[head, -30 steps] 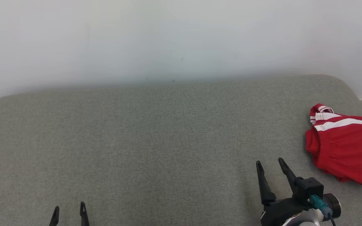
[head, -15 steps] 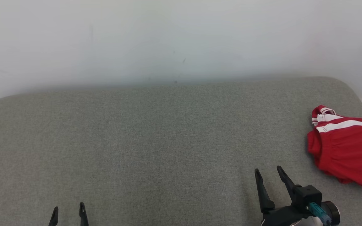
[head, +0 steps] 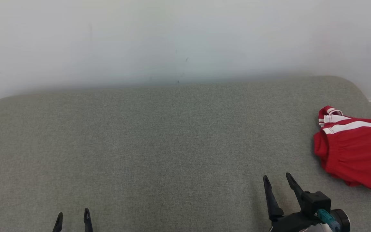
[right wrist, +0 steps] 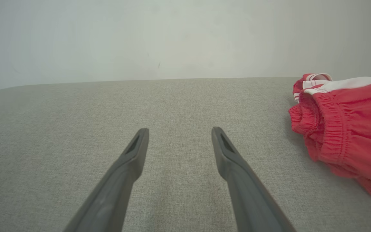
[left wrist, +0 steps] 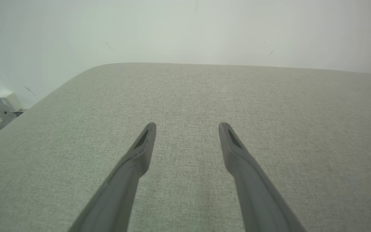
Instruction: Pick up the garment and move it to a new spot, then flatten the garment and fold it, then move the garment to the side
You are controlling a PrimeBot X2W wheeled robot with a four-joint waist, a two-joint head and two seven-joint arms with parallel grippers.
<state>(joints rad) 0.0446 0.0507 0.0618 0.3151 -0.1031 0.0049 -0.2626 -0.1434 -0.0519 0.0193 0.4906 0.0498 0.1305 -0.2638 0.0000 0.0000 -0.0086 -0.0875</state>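
The garment (head: 354, 151) is a pair of red shorts with white stripes, lying folded near the right edge of the grey padded surface (head: 159, 135); the right wrist view has the garment (right wrist: 349, 129) at its right side. My right gripper (head: 277, 177) stands open at the lower right, left of the garment and apart from it, with nothing between its fingers. In its own view the right gripper (right wrist: 179, 130) hovers over bare fabric. My left gripper (head: 73, 214) is open at the lower left, far from the garment. The left gripper (left wrist: 187, 125) holds nothing.
A white wall (head: 185, 38) rises directly behind the padded surface. The surface has rounded far corners and its right edge runs just past the garment. A metal frame and a pale box (left wrist: 10, 101) stand beyond the left edge in the left wrist view.
My right gripper has drawn back toward the bottom of the view. The head camera has wobbled slightly. The garment and the left gripper have not moved.
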